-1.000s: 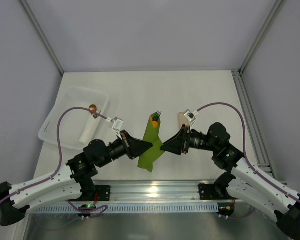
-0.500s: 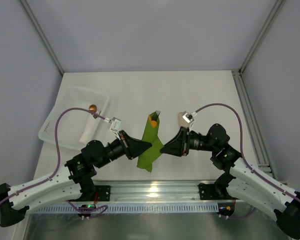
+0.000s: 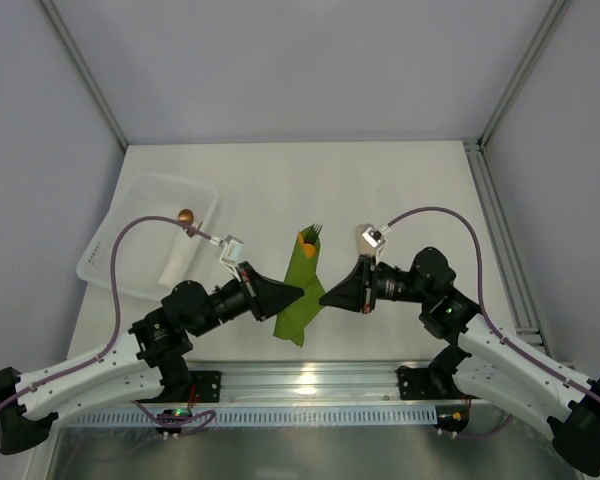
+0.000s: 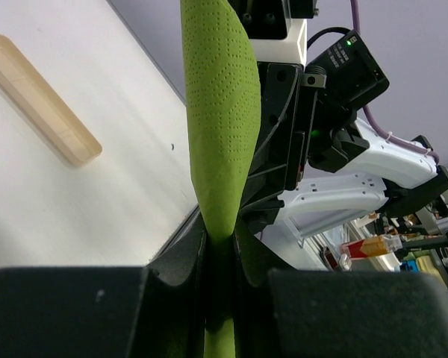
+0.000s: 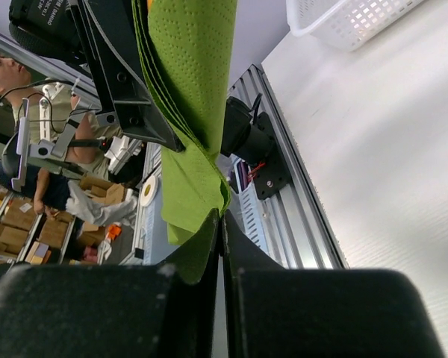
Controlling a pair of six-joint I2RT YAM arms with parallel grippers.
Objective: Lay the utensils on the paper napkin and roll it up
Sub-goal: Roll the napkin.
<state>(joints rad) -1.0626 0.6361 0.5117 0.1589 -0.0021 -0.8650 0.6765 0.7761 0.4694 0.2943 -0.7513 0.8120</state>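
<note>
Top external: white plastic basket (image 3: 115, 245) far left, one pale slim piece (image 3: 175, 268) inside. Paper napkin (image 3: 302, 265) between the arms, wrapped round utensils (image 3: 311, 236) poking from its far end, pinched by left gripper (image 3: 298, 291) and right gripper (image 3: 325, 296).

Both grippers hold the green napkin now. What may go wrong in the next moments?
1. The thin olive-green paper napkin is pinched by the left gripper and the right gripper from opposite sides; pulling apart may tear it.
2. The orange and dark utensils stick out of its far open end; tilting may let them slide out.
3. The right gripper seems to hold only a corner flap, which may slip.
</note>
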